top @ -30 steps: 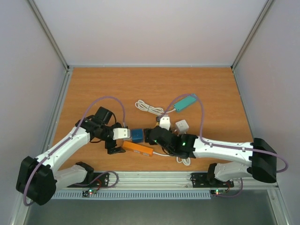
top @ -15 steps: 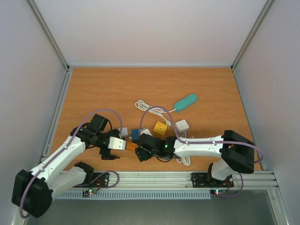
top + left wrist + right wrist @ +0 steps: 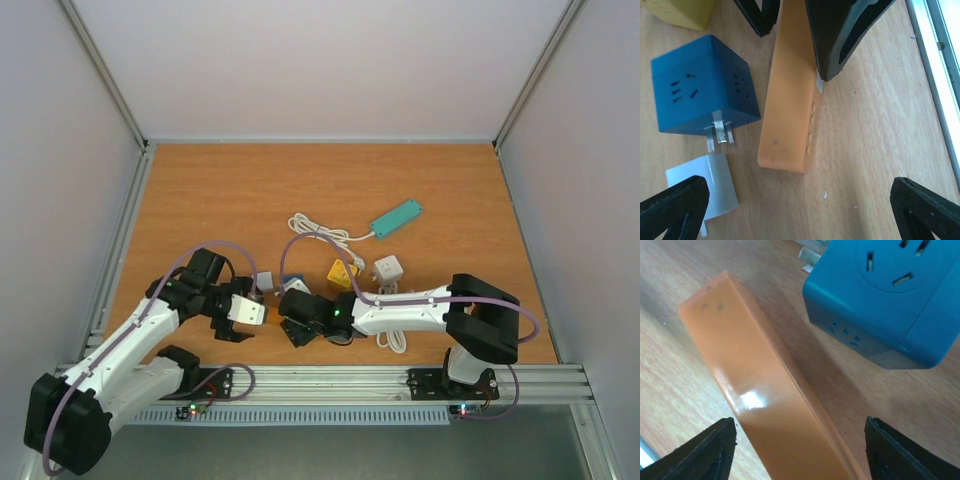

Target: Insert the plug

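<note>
Wooden table (image 3: 880, 125) bears orange power strip (image 3: 770, 405) straddled by spread right gripper (image 3: 796, 450).

The wooden table (image 3: 230, 190) holds an orange power strip (image 3: 790, 100), a blue socket cube (image 3: 700, 85) and a teal strip (image 3: 396, 219).

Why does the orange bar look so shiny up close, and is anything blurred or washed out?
Right wrist view: a white glare patch on the long glossy orange plastic bar; the black fingertips in the bottom corners look soft, out of focus. Left wrist view: the pale metal rail at right is washed out. Top view: even light, faint shadows on the wooden table.
</note>
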Action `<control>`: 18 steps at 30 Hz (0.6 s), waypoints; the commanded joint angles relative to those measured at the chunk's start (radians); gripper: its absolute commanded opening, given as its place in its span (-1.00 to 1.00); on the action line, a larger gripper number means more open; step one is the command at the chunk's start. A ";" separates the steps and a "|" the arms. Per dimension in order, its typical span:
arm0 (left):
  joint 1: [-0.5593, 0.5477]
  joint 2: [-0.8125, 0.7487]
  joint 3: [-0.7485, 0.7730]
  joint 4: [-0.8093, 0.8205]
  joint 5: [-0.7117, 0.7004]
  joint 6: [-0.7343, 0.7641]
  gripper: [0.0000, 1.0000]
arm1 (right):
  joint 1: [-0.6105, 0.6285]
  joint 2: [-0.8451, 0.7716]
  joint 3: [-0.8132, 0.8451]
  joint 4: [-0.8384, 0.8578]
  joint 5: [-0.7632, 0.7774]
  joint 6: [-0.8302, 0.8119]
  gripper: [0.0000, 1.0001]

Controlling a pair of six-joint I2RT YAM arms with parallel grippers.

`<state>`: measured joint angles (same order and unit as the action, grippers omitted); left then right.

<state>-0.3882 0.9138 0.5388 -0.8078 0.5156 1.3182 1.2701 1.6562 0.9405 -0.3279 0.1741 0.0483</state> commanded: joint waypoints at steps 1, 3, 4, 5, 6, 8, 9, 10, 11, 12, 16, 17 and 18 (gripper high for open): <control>0.005 -0.044 -0.031 0.084 0.048 0.049 0.99 | 0.006 0.019 0.043 -0.030 0.044 -0.032 0.29; 0.005 -0.069 -0.049 0.117 0.066 0.047 0.99 | 0.006 0.020 0.042 -0.023 0.023 -0.033 -0.02; 0.005 -0.087 -0.060 0.132 0.076 0.047 0.99 | 0.006 0.020 0.039 -0.015 0.008 -0.053 -0.19; 0.005 -0.106 -0.075 0.152 0.087 0.051 0.99 | 0.004 0.019 0.035 -0.005 -0.004 -0.066 -0.35; 0.005 -0.126 -0.092 0.167 0.098 0.056 0.99 | -0.002 0.016 0.032 0.006 -0.022 -0.068 -0.49; 0.005 -0.172 -0.124 0.194 0.118 0.074 0.99 | -0.027 0.006 0.021 0.035 -0.098 -0.067 -0.76; 0.005 -0.193 -0.137 0.205 0.122 0.084 0.99 | -0.048 -0.003 0.014 0.051 -0.141 -0.062 -0.85; 0.005 -0.193 -0.145 0.211 0.118 0.091 0.99 | -0.071 -0.015 0.008 0.072 -0.193 -0.059 -0.91; 0.005 -0.191 -0.153 0.219 0.115 0.099 0.99 | -0.096 -0.025 0.002 0.085 -0.246 -0.060 -0.95; 0.004 -0.190 -0.161 0.228 0.115 0.113 0.99 | -0.118 -0.036 -0.005 0.098 -0.302 -0.066 -0.97; -0.001 -0.201 -0.210 0.253 0.125 0.192 0.99 | -0.176 -0.041 -0.008 0.128 -0.464 -0.099 -0.97; -0.004 -0.201 -0.225 0.262 0.119 0.211 0.99 | -0.188 -0.032 -0.003 0.130 -0.491 -0.106 -0.97; -0.008 -0.201 -0.240 0.285 0.111 0.231 0.99 | -0.201 -0.020 0.001 0.133 -0.525 -0.113 -0.97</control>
<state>-0.3882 0.7242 0.3515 -0.6128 0.6033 1.4425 1.1030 1.6455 0.9333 -0.2520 -0.1421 -0.0212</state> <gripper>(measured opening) 0.995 0.308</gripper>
